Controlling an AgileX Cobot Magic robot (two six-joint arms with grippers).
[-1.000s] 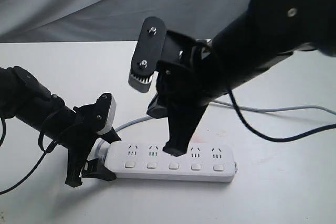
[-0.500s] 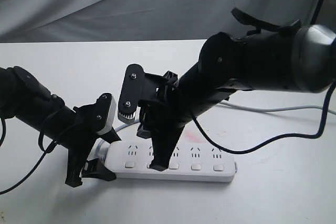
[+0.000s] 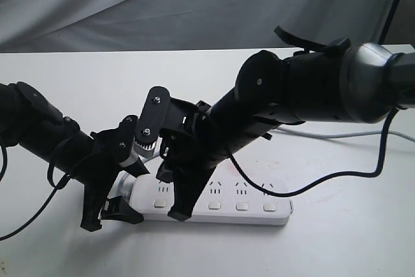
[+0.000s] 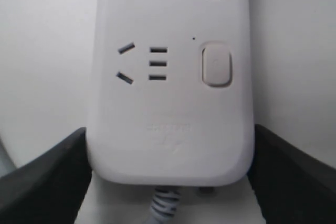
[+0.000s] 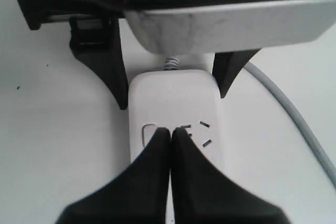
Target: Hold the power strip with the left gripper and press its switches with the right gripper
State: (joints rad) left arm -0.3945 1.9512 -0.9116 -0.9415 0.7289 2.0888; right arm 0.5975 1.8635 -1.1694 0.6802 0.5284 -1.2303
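The left gripper (image 3: 111, 216) pinches the power strip (image 3: 254, 216) at its cord end, one finger (image 4: 47, 177) against each long side (the cord (image 4: 164, 203) leaves between them). The right gripper (image 5: 170, 132) has its fingers pressed together into a single point. That point is over the row of switches (image 3: 242, 207), just beyond the left gripper's hold, with the end one showing beside its tip. Whether the tip touches the strip I cannot tell. The strip lies flat on the table (image 3: 343, 244).

White power strip (image 3: 249, 200), grey cord (image 3: 337, 135)
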